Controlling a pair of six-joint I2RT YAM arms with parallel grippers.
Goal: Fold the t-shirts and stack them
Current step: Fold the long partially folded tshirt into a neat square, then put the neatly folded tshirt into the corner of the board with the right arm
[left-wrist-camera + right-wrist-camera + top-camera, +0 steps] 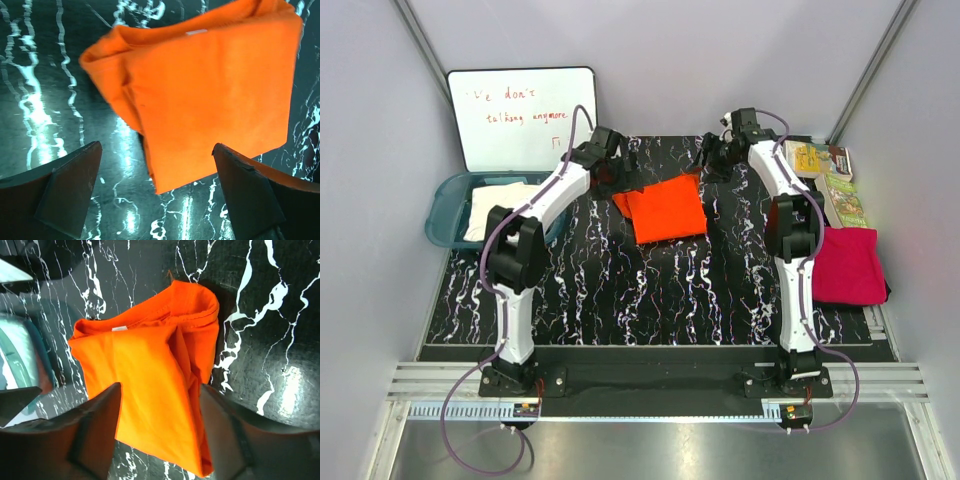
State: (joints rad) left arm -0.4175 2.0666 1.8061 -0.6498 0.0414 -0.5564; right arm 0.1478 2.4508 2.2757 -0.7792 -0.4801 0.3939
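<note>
Facing orange t-shirt [665, 208], left gripper [155, 150], right gripper [160, 387] both spread empty, only top view showing magenta t-shirt [848, 265]

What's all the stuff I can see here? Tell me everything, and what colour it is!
orange t-shirt: one, bright orange, folded, middle of the table towards the back
pink t-shirt: one, magenta-pink, folded, right edge of the table
white t-shirt: one, cream-white, inside the tub
tub: one, teal, far left
whiteboard: one, white with red writing, behind the tub
booklets: a few, colourful, far right corner
table: one, black with white veins
left arm: one, white and black, left side
right arm: one, white and black, right side
left hand: one, dark, open over the orange t-shirt
right hand: one, dark, open over the orange t-shirt
</note>
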